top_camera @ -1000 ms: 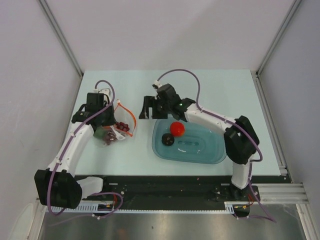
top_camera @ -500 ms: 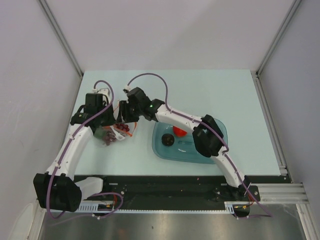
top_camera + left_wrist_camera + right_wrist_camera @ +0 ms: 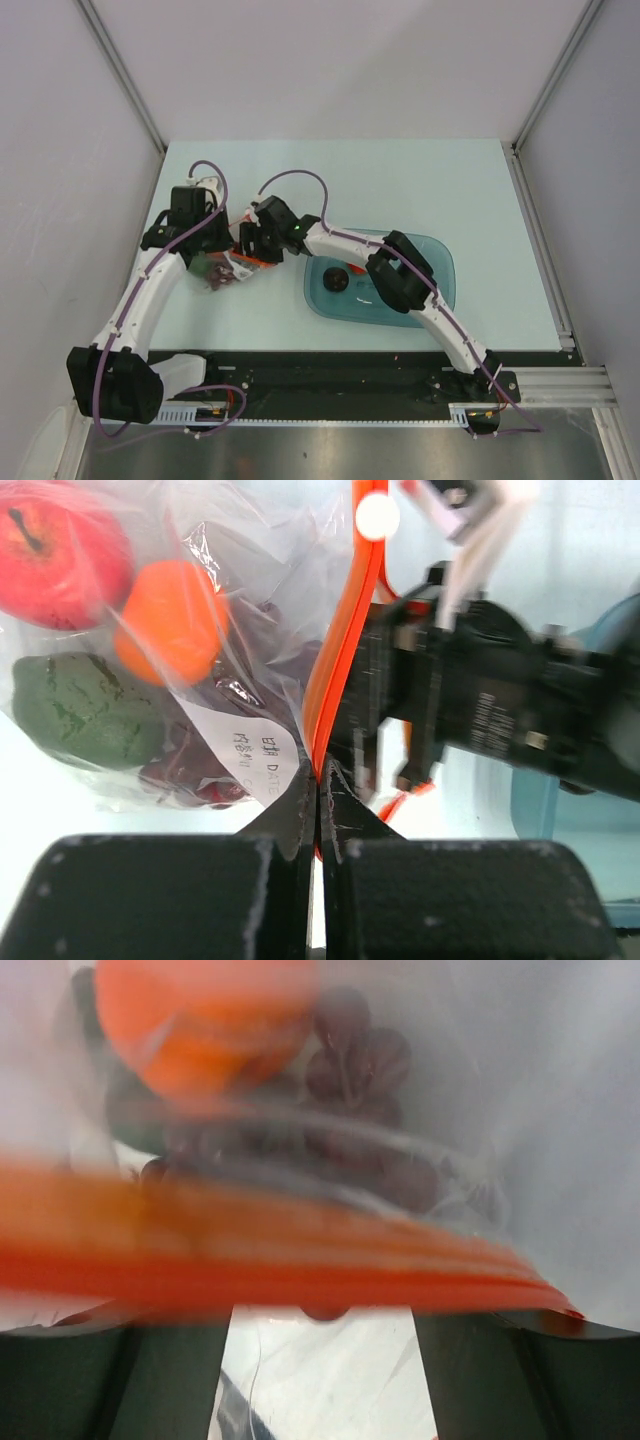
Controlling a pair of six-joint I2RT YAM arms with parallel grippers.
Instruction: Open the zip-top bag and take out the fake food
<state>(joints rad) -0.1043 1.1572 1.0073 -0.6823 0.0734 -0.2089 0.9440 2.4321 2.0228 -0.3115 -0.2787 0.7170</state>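
Observation:
The clear zip-top bag (image 3: pixel 222 270) lies at the left of the table with its orange-red zip strip (image 3: pixel 335 660) open. My left gripper (image 3: pixel 318 772) is shut on one side of that strip; in the top view it (image 3: pixel 218 250) sits at the bag's mouth. Inside the bag are a red fruit (image 3: pixel 55 550), an orange (image 3: pixel 170 610), a green fruit (image 3: pixel 80 710) and dark-red grapes (image 3: pixel 370 1060). My right gripper (image 3: pixel 322 1360) is open at the mouth, with the strip (image 3: pixel 300 1250) lying blurred across its spread fingers; in the top view it (image 3: pixel 250 243) is just right of the left gripper.
A teal translucent tub (image 3: pixel 440 270) stands right of the bag, with a dark fruit (image 3: pixel 336 281) in it. My right arm reaches over the tub and hides part of its inside. Grey walls close in the table at the back and sides.
My right arm has swung left from above the tub to the bag's mouth. The red fruit seen in the tub is now partly hidden under the arm. The left gripper has kept its hold.

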